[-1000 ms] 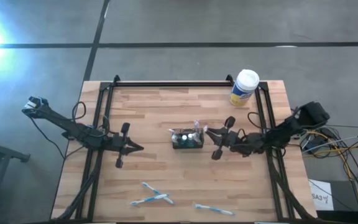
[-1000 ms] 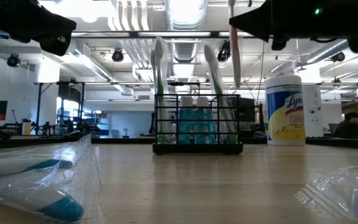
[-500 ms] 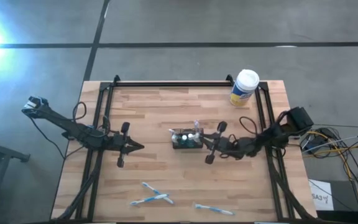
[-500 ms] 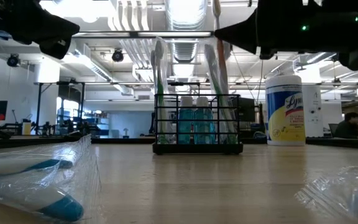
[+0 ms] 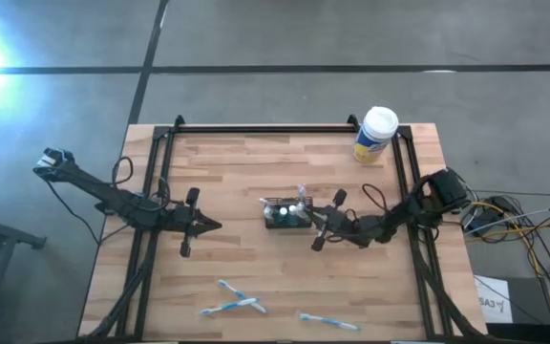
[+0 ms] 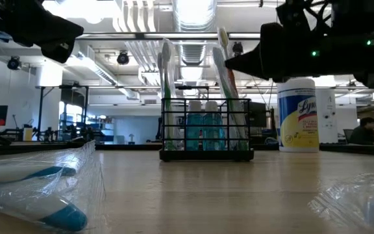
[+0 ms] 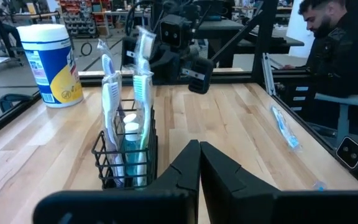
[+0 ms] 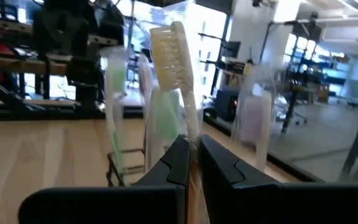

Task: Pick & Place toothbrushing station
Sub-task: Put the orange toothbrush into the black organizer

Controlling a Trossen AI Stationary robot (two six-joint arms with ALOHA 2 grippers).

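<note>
The toothbrushing station (image 5: 287, 212), a black wire rack with upright toothbrushes and blue bottles in it, stands on its base at the table's middle (image 6: 206, 133). My right gripper (image 5: 317, 219) is at the rack's right end, shut on a plastic-wrapped toothbrush (image 8: 174, 59) that stands upright. In the low view the brush's head (image 6: 223, 36) rises above the rack's top. My left gripper (image 5: 216, 226) hangs shut to the left of the rack, pointing at it (image 7: 199, 149), with nothing in it. My right gripper pinches the wrapped toothbrush by its handle (image 8: 190, 127), a little below the bristle head, between its two fingers. The fingers come in level from the table's right and lie across the brush. The brush stands upright, head up. My gripper and the rack hide its lower end.
A yellow, white-capped wipes canister (image 5: 375, 134) stands at the far right corner. Wrapped toothbrushes lie near the front edge (image 5: 235, 301) (image 5: 325, 320). Black frame rails run along the table's left, right and far sides. A person (image 7: 337, 56) sits beyond the table.
My right gripper has come down and toward the table's left, up to the rack's right end, and has stayed shut. The toothbrush has sunk with it, still upright, from just above the rack to partway down into it.
</note>
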